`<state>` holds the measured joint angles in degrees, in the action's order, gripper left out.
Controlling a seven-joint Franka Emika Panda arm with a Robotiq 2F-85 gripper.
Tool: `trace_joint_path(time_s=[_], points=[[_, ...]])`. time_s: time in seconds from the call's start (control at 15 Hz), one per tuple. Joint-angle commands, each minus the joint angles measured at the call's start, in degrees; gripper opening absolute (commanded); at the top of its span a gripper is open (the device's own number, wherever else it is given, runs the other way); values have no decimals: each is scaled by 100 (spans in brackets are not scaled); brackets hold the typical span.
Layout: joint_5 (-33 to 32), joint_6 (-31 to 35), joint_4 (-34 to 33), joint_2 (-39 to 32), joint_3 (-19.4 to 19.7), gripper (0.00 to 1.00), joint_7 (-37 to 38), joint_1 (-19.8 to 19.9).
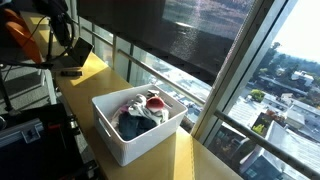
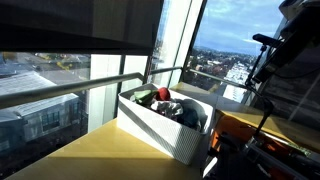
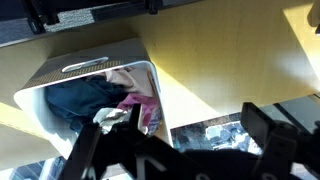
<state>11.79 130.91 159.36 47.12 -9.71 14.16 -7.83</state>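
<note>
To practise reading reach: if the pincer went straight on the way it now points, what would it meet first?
Probably the wooden counter beside the white bin, which shows inside the open pincer in the wrist view; the clothes lie to one side. Depth is unclear.

Exterior view: above white bin, looking down, medium range; window frame right.
Exterior view: counter height, close to bin, facing window.
Wrist view: overhead; bin upper left.
Shared: bin, all three.
</note>
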Motion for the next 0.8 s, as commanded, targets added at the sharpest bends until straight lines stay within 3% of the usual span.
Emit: trace_joint_path(time_s=[0.0,0.4,0.73], points=[[-153,400,-675,-751,37,100,-82,228],[-938,1067,-2107,-2629,420,100,-452,951],[-999,1130,-3404,-4321,788,100,-655,1080]])
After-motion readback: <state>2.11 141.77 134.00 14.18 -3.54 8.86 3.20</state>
